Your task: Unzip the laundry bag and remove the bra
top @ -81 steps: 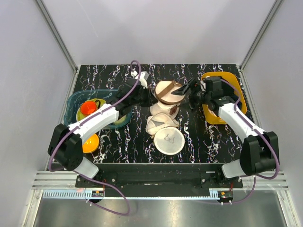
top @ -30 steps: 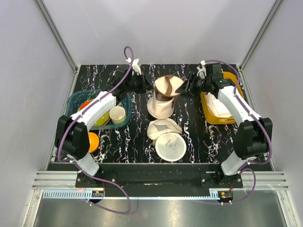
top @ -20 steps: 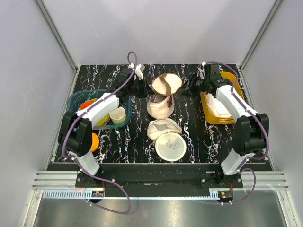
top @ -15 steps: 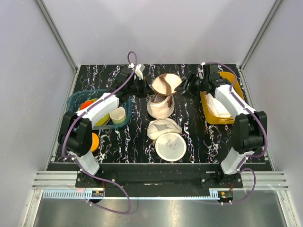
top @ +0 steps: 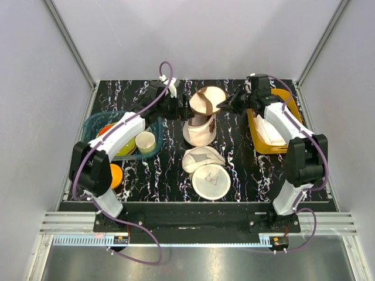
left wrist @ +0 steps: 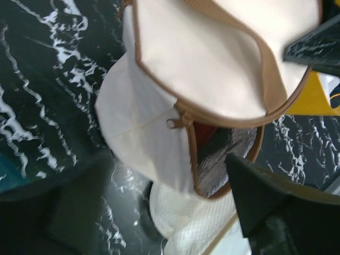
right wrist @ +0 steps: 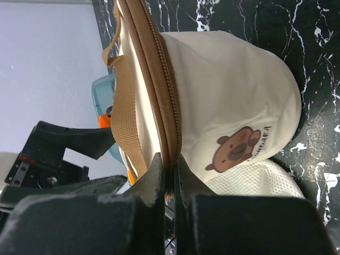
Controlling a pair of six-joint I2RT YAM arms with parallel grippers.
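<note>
Right end effector (right wrist: 166, 166) clamps laundry bag (right wrist: 228, 106) zipper rim; left end effector (top: 177, 109) open. Black marble desk (top: 234, 170); yellow tub (top: 258, 144) holds white cloth (top: 270, 133).

Left tool (top: 177, 108) wide, right tool (right wrist: 166, 162) tight.

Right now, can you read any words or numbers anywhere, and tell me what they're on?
On the cream round bag with the brown zipper band, small brown letters beside a brown animal face: tilted and blurred, perhaps "CAPYBARA", but not sure.
No other words, numbers or signs can be read in any view.
</note>
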